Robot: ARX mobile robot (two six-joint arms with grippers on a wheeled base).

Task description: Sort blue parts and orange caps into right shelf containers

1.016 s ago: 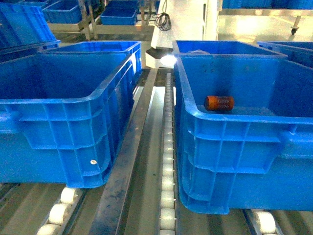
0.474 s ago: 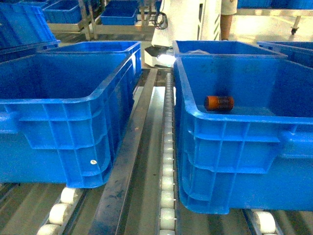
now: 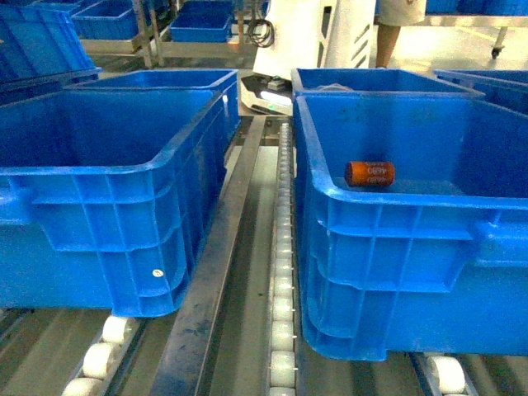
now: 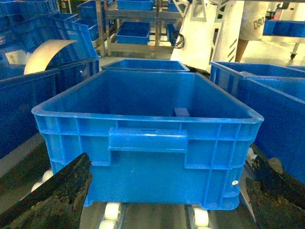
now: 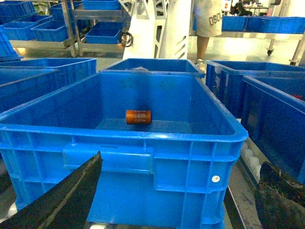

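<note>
So far one orange cap (image 5: pixel 138 117) lies on its side on the floor of the right crate (image 3: pixel 396 206); the left crate (image 4: pixel 147 140) holds a small blue part. Both hands, left hand (image 4: pixel 157 195) and right hand (image 5: pixel 176 200), are spread and grasp nothing, so most sorting likely remains.

Orange cap (image 5: pixel 138 117) lying on its side in the right blue crate (image 5: pixel 157 143): pale print in two lines, upside down in the right wrist view, lower line reads roughly "4680", upper line not legible; in the head view the same print (image 3: pixel 370 173) is too blurred to read. Pale shorts of a person (image 5: pixel 208 18) standing behind the crates carry dark letters "OSO", cut off at the fabric edge. Small round white stickers on crate walls (image 5: pixel 215 179) (image 3: pixel 157 273): markings too small to read.
</note>
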